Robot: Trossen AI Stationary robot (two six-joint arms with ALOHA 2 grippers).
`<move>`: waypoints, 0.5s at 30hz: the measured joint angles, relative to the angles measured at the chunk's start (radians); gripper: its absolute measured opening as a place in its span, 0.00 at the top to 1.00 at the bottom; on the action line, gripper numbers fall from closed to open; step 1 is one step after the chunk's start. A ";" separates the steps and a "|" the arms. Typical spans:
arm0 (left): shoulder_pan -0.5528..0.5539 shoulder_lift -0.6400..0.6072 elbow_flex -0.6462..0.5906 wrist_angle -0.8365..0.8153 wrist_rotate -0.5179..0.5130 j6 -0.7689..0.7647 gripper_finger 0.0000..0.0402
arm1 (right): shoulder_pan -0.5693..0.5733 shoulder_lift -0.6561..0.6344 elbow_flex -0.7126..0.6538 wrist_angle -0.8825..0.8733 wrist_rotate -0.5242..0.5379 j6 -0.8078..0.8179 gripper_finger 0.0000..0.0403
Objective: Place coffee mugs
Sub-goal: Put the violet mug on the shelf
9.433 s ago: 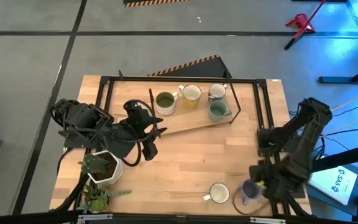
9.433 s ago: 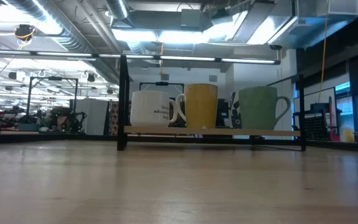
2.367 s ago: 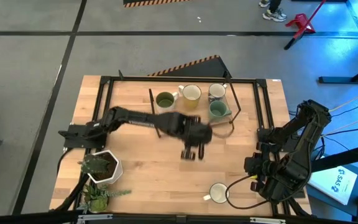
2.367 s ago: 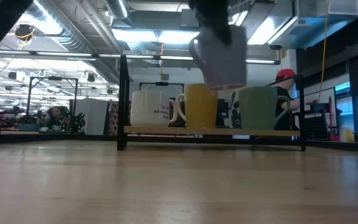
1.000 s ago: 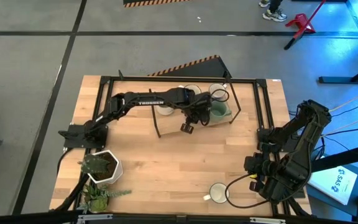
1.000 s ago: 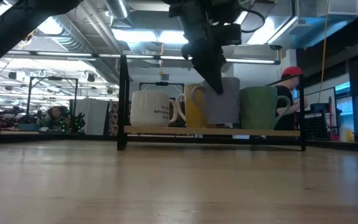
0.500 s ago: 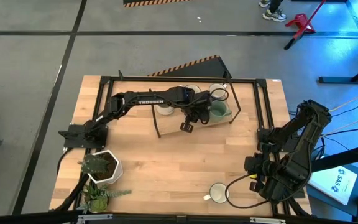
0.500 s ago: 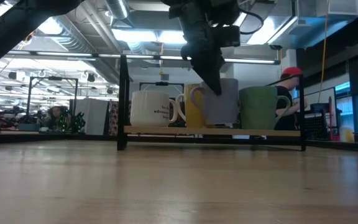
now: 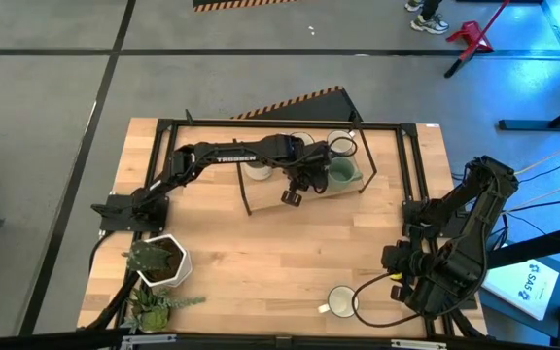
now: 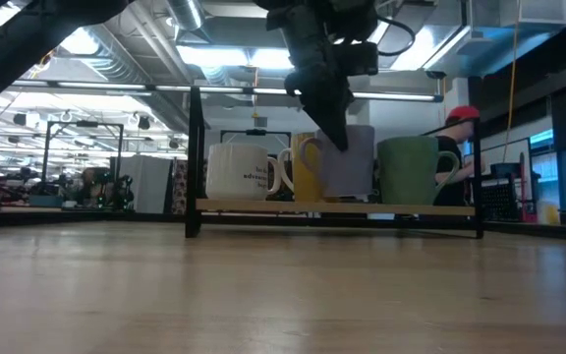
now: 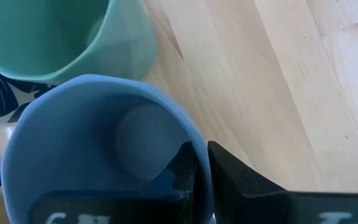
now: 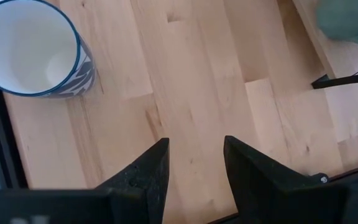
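The left gripper [image 11: 201,174] is pinched tight on the rim of the lavender mug [image 11: 98,155], one finger inside the cup, one outside. That rim grip lets the arm lower it straight down w/o bumping the others. In the low view the mug [image 10: 350,160] sits on or just above the wooden shelf [image 10: 332,207]; can't tell which.

Just beside the gripper is the teal mug [image 11: 55,37], v. close, maybe touching. A blue-pattern mug [image 9: 339,145] is right behind it. The yellowish mug [image 10: 308,167] and the white mug [image 10: 242,172] are on the gripper's other side. All in two rows, so the free spot in front gets filled.

The right gripper [image 12: 194,162] waits w/ fingers apart, empty. Another blue-rimmed white mug [image 12: 33,53] stands near it on the table, prob. next to go.

Writing: "TROSSEN" on the left arm [image 9: 227,157]. White mug has dark text, too small to read.
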 joint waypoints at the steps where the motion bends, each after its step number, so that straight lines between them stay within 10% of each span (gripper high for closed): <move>1: 0.000 0.000 0.000 0.000 0.000 0.000 0.95 | 0.000 0.000 0.000 0.000 -0.001 0.000 0.65; 15: -0.001 -0.004 0.001 0.020 -0.049 0.027 0.82 | 0.000 0.000 0.000 0.024 0.000 -0.001 0.65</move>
